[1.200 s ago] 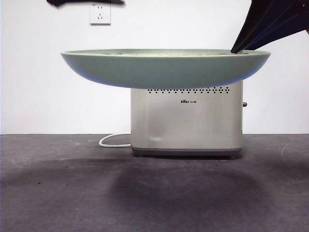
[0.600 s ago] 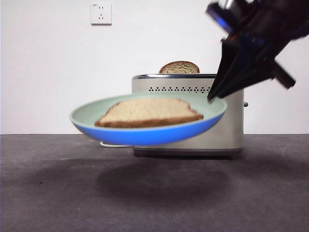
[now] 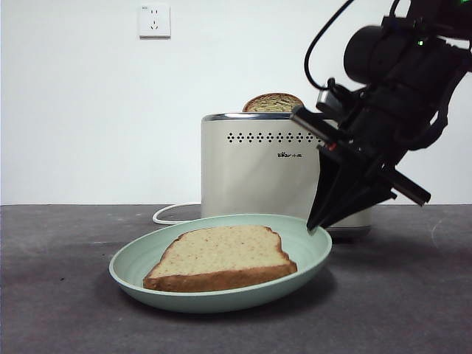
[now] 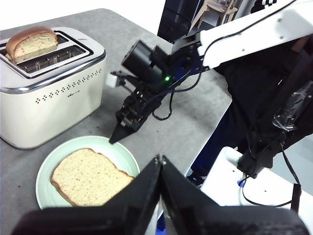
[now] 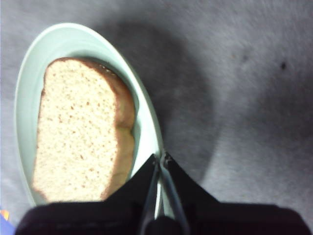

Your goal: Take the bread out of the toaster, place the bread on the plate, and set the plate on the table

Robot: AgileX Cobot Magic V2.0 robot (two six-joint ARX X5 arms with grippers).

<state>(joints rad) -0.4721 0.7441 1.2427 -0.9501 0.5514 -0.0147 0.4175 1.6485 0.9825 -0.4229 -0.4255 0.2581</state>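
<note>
A pale mint-green plate [image 3: 317, 247] is tilted on the dark grey surface [image 3: 66, 310], its gripped edge still held up, just in front of a cream toaster [image 3: 254, 169] with a chrome top rim. A slice of light tan speckled bread [image 3: 221, 258] lies flat in the middle of the plate. A second slice with a darker crust [image 3: 273, 102] stands upright in one toaster slot, and a white cord [image 3: 171, 215] trails from the toaster's base.

The right end effector [image 3: 316, 221] reaches down at an angle from the upper right of the front view. Its two black jaws are nearly closed and pinch the plate's rim at the edge nearest the toaster; the right wrist view shows the thin rim caught between the tips. The left end effector [image 4: 160, 161] hangs high above and away from the work, jaws pressed together with nothing between them, looking down on the plate, bread and toaster.

The task appears to be at its final step: the bread is out of the toaster and on the plate, and the plate is almost down on the surface. What remains, by this reading, is to lower the raised edge, then the release. That calls for the right jaws to part enough to clear the rim, then lift away without dragging or tipping the plate.
</note>
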